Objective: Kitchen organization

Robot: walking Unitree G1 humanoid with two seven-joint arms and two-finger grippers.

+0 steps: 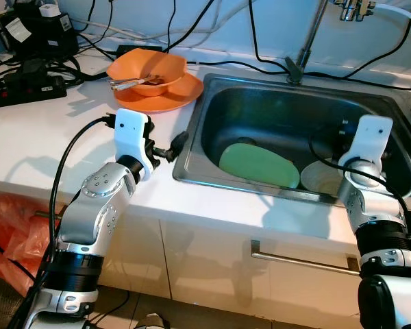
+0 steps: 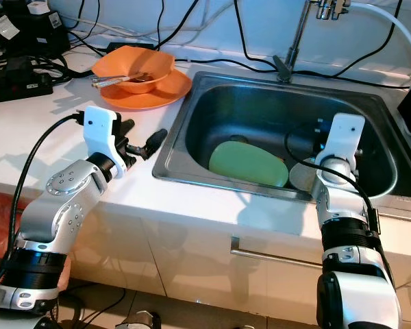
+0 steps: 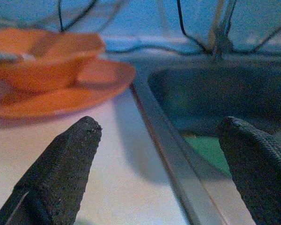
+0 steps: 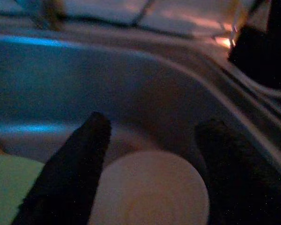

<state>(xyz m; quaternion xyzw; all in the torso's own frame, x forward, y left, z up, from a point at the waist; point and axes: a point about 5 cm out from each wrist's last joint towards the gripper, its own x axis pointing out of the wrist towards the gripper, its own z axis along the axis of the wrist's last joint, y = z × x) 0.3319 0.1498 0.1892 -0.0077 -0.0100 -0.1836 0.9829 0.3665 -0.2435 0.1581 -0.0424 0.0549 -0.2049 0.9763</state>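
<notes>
The left gripper (image 3: 159, 168) hovers low over the white countertop (image 1: 48, 137) just beside the left rim of the stainless steel sink (image 1: 212, 86), its two black fingers spread wide and holding nothing; its wrist view shows the orange bowl (image 3: 42, 58) on the orange plate (image 3: 98, 82) close ahead. The right gripper (image 4: 152, 161) reaches into the basin, jaws wide apart and empty, poised above a round white plate (image 4: 152, 192); the head views add the green oval plate (image 1: 257, 164) lying flat beside it and utensils resting in the bowl.
</notes>
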